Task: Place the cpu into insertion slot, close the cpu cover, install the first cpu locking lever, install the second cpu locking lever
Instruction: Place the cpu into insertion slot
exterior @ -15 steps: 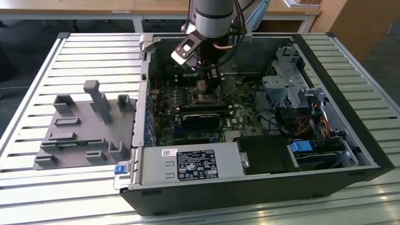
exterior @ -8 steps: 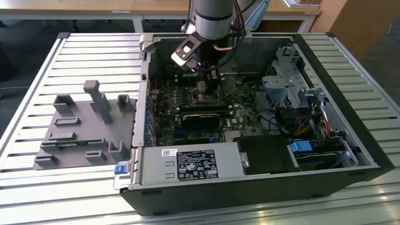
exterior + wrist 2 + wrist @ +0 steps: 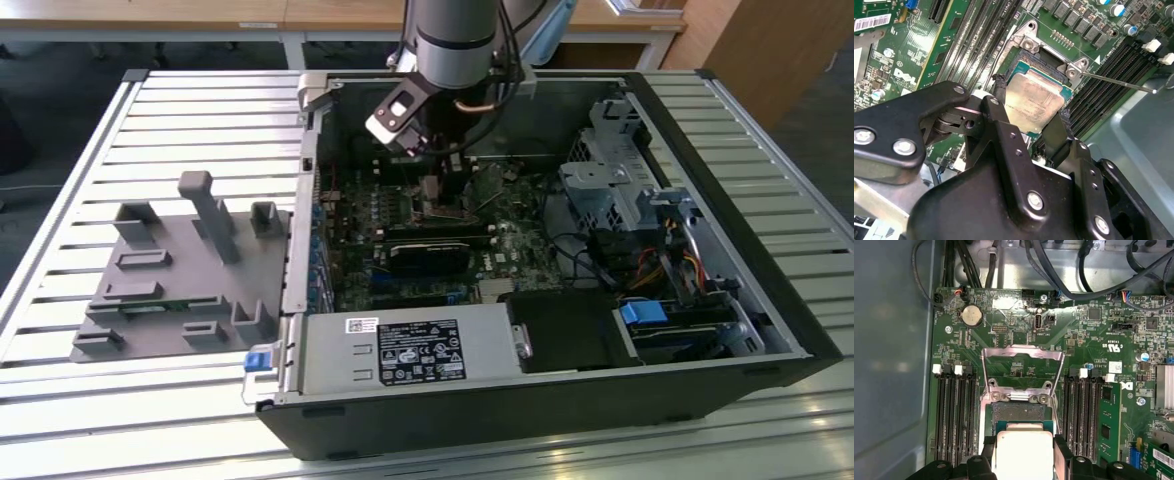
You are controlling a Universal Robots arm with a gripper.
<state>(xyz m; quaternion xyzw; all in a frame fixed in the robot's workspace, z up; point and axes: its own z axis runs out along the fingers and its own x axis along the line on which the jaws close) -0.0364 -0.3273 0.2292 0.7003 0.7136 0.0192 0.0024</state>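
Along the near edge of the slatted table lies an open computer case. A silver power supply sits against its near wall, and a grey plastic fixture stands on the table beside it, toward the exterior view's left. Deeper inside the case, the arm reaches down over the green circuit board. The gripper is closed partway on the cpu, its 2 black fingers pressed to 2 opposite edges of the chip, metal face up. The cpu hangs over the near part of the insertion slot, with the dark pin field showing just beyond it; whether the chip touches the socket cannot be told. Past the slot, the cpu cover stands swung open, hinged at the socket's far side. In the second wrist view, 1 thin lever rod sticks out from a socket corner. Black memory slots flank the socket on both sides. Farther on sit a coin battery and dark cables by the case wall.
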